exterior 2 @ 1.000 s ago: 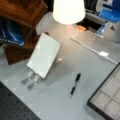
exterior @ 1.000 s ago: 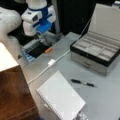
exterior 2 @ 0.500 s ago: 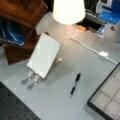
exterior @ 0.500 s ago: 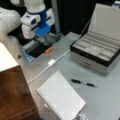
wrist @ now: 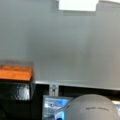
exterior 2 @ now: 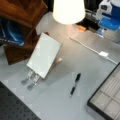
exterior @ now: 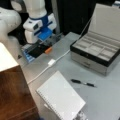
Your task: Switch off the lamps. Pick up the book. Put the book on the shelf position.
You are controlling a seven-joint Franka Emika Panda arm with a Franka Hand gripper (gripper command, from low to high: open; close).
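Front views both show the book propped tilted on a small stand on the grey table, beside the reddish-brown shelf position, with a pen nearby. A lamp glows in a front view, not yet off. The gripper hangs well apart, near an orange block; whether its fingers are parted, I cannot tell. Wrist view shows the orange block and table. The book looks light, stiff and thin; its free long edge seems the best hold.

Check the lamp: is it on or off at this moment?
On. In a front view the lamp shade glows bright white and casts a light patch on the table beneath it.
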